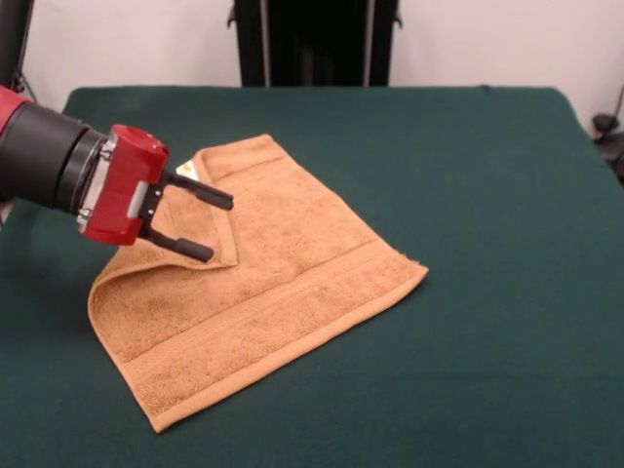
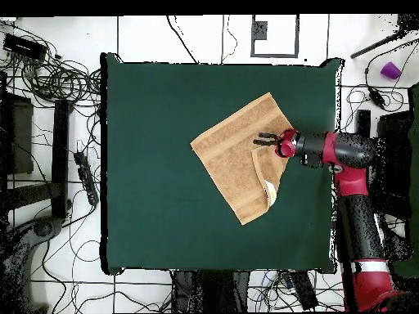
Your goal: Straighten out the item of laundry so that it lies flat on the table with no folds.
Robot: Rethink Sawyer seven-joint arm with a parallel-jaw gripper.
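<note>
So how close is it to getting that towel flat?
Partly there. Most of the orange-tan towel already lies spread on the green table. One corner flap is still folded over onto the towel, its white label showing. The gripper is at that flap with its jaws open, gripping nothing yet. What is left is to take the flap and fold it back out.

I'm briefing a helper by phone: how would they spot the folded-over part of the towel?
On the green table lies one orange-tan towel. Beside the open red gripper, one corner flap is doubled back over the towel, showing a white label; the rest lies flat.
</note>
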